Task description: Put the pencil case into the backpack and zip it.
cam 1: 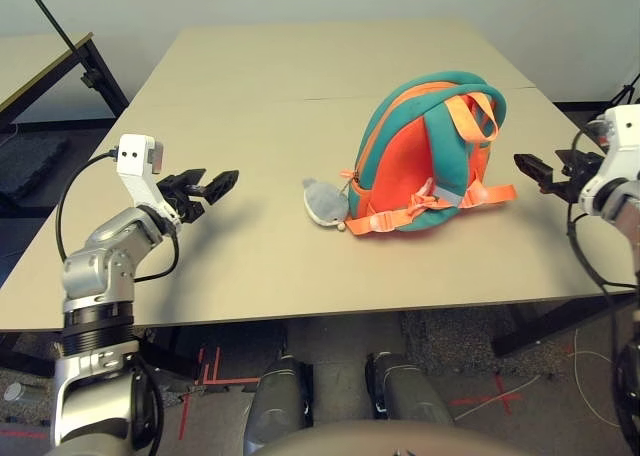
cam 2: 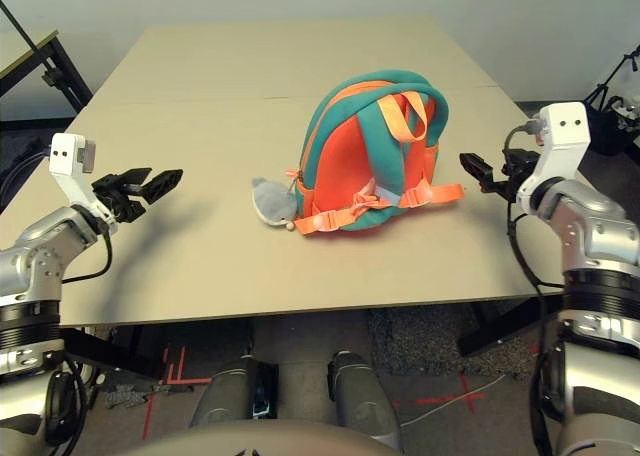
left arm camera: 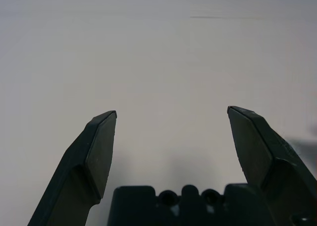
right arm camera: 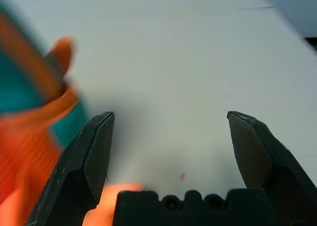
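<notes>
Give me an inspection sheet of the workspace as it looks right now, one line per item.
Surface: tan table with a seam across it, mostly bare.
Job's things: backpack stands upright on the table right of centre; its grey whale charm rests on the table beside it. Pencil case: nothing seen.
Clutter: nothing seen.
Grippers: left hand open, holding nothing, well left of the backpack; right hand open, holding nothing, just right of the backpack.
Cables: black cable loops beside the left forearm; another runs by the right arm.
Surroundings: a second table at far left, red tape marks on the floor.
</notes>
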Robot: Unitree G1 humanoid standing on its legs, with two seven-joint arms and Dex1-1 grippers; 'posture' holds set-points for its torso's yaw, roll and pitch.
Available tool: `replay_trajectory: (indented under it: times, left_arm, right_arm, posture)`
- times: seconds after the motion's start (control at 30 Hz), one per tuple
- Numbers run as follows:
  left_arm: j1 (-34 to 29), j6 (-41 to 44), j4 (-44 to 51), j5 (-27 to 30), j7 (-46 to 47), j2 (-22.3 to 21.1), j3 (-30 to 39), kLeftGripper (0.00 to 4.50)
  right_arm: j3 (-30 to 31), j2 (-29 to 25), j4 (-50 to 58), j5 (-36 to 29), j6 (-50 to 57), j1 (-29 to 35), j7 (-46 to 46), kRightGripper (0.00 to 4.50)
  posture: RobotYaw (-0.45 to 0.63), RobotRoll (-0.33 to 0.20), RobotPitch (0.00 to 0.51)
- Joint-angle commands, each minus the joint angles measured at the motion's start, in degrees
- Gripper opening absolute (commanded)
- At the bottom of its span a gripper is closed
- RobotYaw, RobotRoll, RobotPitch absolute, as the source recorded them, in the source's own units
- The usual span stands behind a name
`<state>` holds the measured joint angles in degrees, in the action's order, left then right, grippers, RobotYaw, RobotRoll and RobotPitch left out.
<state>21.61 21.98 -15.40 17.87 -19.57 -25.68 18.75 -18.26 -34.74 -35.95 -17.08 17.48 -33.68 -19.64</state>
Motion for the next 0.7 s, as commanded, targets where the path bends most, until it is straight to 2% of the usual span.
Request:
replay_trajectory:
  times: [0.03, 0.17, 0.3, 0.53, 0.7]
  left_arm:
    - [0.92, -8.85, -6.01, -6.40, 7.14, 0.58, -1.01, 4.49]
    - [1.28, -14.87, -10.71, -8.92, 12.90, 1.84, -0.26, 4.49]
    - [1.97, -17.91, -13.55, -9.23, 15.45, 3.57, -0.22, 4.49]
    - [4.85, -19.50, -15.93, -10.00, 16.46, 4.79, -1.34, 4.49]
    - [5.66, -19.81, -17.10, -10.04, 16.54, 4.69, -1.99, 4.49]
  right_arm:
    - [-2.32, 1.28, -8.41, 2.05, -7.93, -2.48, 6.67, 4.50]
    - [-3.87, 1.45, -16.40, 3.49, -16.24, -4.56, 13.59, 4.50]
    - [-3.96, 1.20, -22.65, 4.25, -21.95, -6.31, 15.10, 4.50]
    - [-3.92, 0.77, -28.54, 4.36, -25.54, -8.89, 15.56, 4.50]
    - [-4.51, 1.26, -30.02, 3.75, -26.46, -9.12, 16.41, 4.50]
  posture:
    - [-0.06, 0.000, 0.029]
    - [-0.06, 0.000, 0.034]
    - [-0.06, 0.000, 0.043]
    - [-0.09, 0.000, 0.064]
    - [-0.08, 0.000, 0.059]
